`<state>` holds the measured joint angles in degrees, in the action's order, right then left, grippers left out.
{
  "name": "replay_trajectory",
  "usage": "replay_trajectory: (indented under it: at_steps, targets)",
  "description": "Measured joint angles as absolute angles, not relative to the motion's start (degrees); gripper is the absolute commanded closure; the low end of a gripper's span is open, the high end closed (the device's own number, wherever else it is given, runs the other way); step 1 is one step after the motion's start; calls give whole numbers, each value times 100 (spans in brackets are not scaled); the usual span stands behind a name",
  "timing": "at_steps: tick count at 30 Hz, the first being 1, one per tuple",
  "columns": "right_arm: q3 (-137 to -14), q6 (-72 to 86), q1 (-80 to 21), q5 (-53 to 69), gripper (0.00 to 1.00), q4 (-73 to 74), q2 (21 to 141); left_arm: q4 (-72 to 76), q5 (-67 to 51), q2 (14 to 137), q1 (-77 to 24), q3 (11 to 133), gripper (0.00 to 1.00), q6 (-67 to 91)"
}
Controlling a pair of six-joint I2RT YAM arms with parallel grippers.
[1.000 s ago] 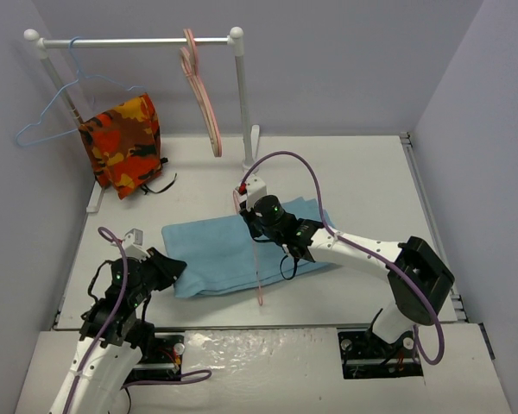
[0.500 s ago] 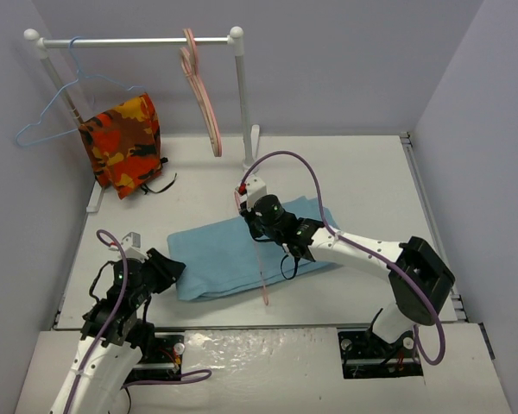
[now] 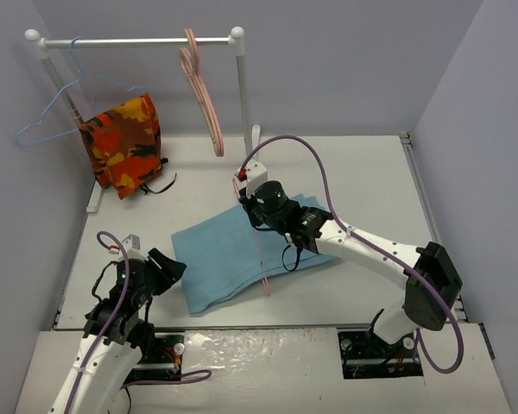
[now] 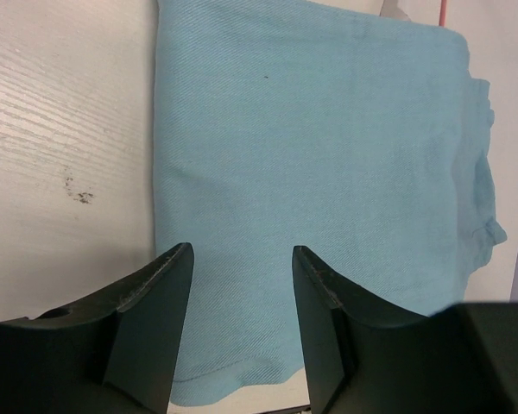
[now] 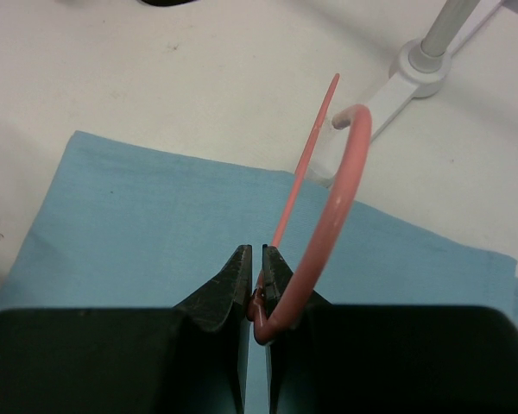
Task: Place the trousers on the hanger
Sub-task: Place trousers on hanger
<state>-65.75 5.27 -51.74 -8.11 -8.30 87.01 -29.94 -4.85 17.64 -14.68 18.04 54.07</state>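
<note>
Two claws: right claw (image 5: 256,259) pinches the hanger (image 5: 332,216) over the left-to-right trousers (image 3: 224,259), left claw (image 4: 240,254) parted beside their left end.

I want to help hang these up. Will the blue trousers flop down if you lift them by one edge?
Probably floppy: the trousers lie flat and folded on the table, with soft, wrinkled edges. They look like thin cloth, so they are likely light. If pushed, they'd probably bunch up rather than slide whole.
</note>
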Motion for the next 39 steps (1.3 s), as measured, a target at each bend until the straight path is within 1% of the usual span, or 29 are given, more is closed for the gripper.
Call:
replay_trajectory:
  at_steps: [4,7,10,16,24,26,32,35,39]
  targets:
    - [-6794,533,-5212,-811,100,-665,8675,-2921,-481,1832,-1468,1810,53,5428]
    - [-6996,559,-5228,-810,100,-422,8674,-2889,-485,2022,-1468,1875,47,5398]
    - [-7356,597,-5256,-814,100,-111,8676,-2839,-503,2381,-1468,2271,41,5288]
    - [-8273,653,-5408,-900,100,485,8679,-2842,-519,3099,-1468,3555,32,4645]
    - [-9580,770,-5676,-1021,100,1330,8765,-3200,-616,4045,-1468,5558,28,3756]
    - [-9961,766,-5732,-1121,100,1472,8897,-3269,-696,4251,-1468,6029,25,3571]
    - [-11163,746,-5925,-1696,100,1836,9646,-3405,-1065,4747,-1506,7047,23,3277]
    - [-11632,732,-6086,-2044,100,1908,10094,-3408,-1232,4886,-1611,7267,23,3266]
    - [-11946,762,-6253,-2328,100,1969,10544,-3399,-1200,4958,-2144,7321,23,3341]
